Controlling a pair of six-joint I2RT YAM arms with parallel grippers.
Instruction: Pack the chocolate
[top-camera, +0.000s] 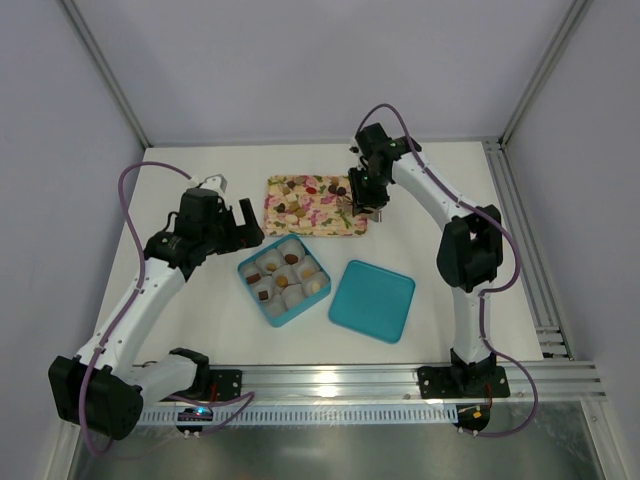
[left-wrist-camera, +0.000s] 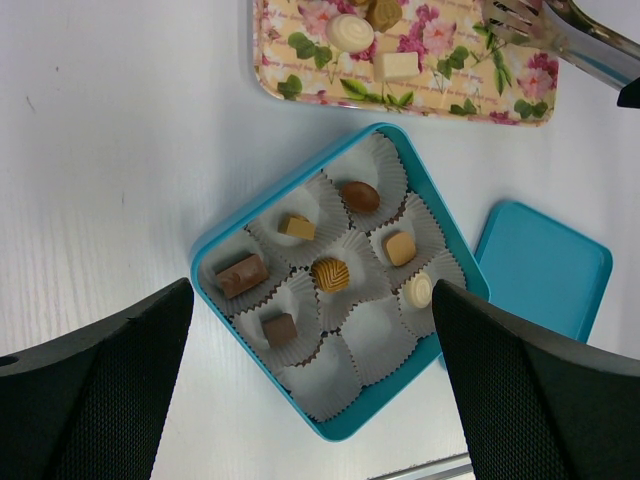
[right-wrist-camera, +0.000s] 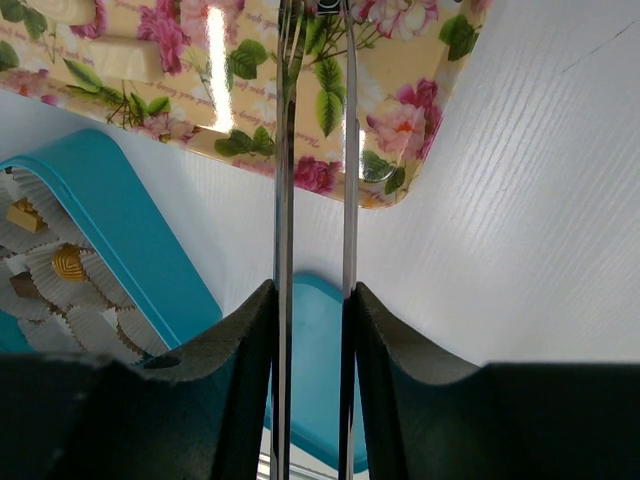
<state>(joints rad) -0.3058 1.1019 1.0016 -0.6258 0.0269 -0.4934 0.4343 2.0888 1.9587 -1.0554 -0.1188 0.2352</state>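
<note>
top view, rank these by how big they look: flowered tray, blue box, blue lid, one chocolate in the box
1. flowered tray, largest
2. blue box and blue lid: they look about alike, so no ranking between them
3. chocolate, by far the smallest

Teal lid, floral tray, metal tongs
</note>
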